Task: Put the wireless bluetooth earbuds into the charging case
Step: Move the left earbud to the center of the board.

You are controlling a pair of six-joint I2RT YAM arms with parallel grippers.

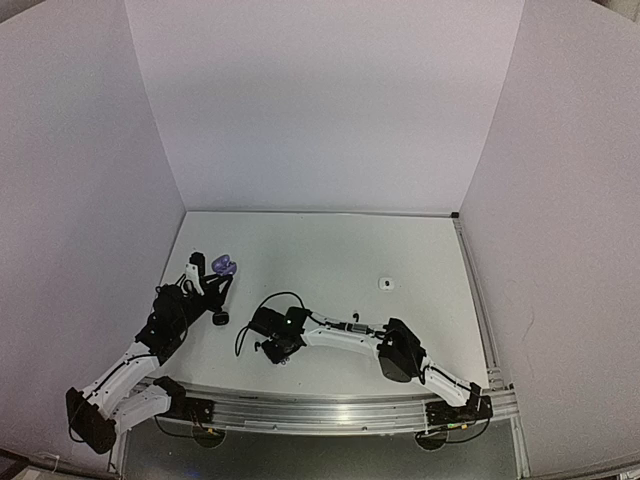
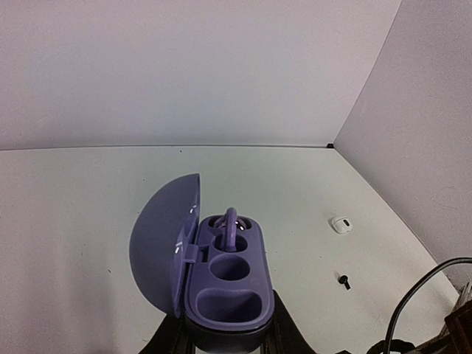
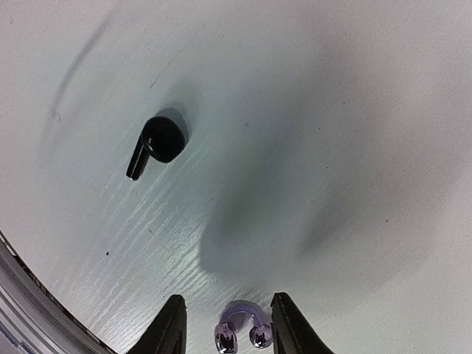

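My left gripper [image 2: 228, 338] is shut on the base of an open purple charging case [image 2: 230, 284], which it holds with the lid swung out to the left. One purple clip-shaped earbud [image 2: 230, 227] sits in the case's far slot; the nearer slots are empty. The case also shows in the top view [image 1: 223, 266], with the left gripper [image 1: 207, 287] below it. My right gripper [image 3: 228, 298] is open, and a second purple earbud [image 3: 240, 330] lies between its fingers, close to the right finger. In the top view the right gripper [image 1: 272, 340] is low over the table's front.
A black stemmed earbud [image 3: 158, 140] lies on the table ahead-left of the right gripper, near the front rail. A white earbud [image 1: 386, 283] lies right of centre and also shows in the left wrist view [image 2: 341, 224]. A tiny black piece [image 2: 344, 280] lies nearby.
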